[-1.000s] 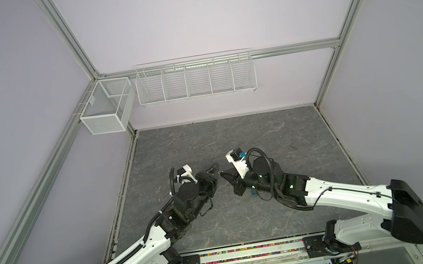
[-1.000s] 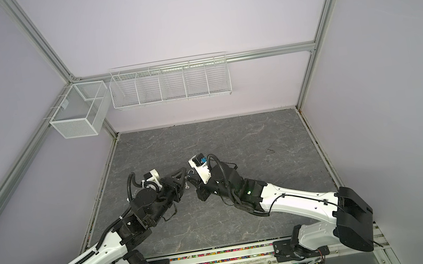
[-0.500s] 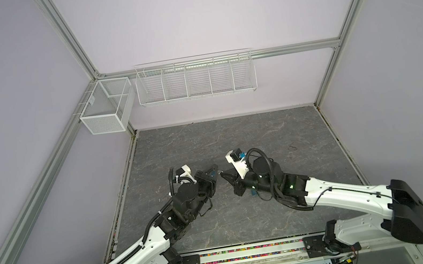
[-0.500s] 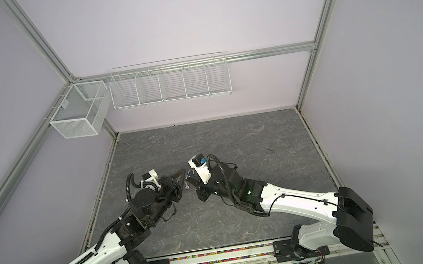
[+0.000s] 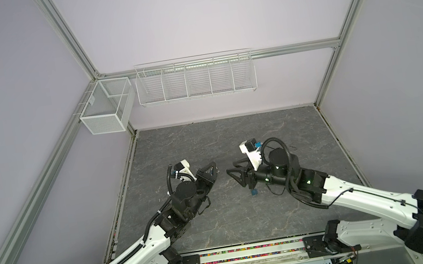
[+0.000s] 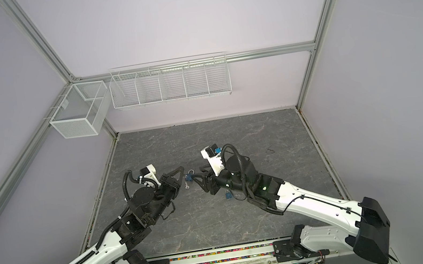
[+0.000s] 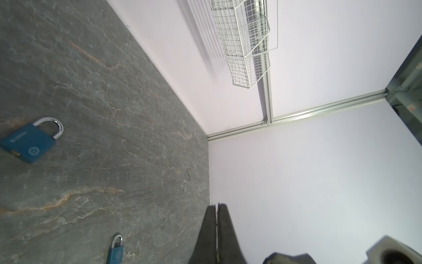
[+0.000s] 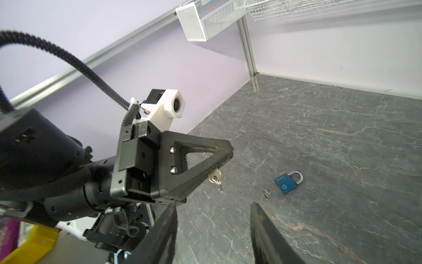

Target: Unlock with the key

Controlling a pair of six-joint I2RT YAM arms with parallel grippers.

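Pinching the key (image 8: 214,177), the left gripper (image 8: 228,155) is clamped shut, roughly level above the table (image 8: 342,137), the key's round head showing below the grip. Light, stiff, slick metal: it may twist, so grip the head. The padlock (image 8: 288,182) lies flat nearby; the right gripper (image 8: 213,205) holds its fingers (image 8: 265,230) apart, tilted toward it.

Grey marbled tabletop (image 5: 234,140) bears 1 blue padlock (image 7: 29,142), a 2nd padlock (image 7: 116,251), 1 key (image 8: 267,194).
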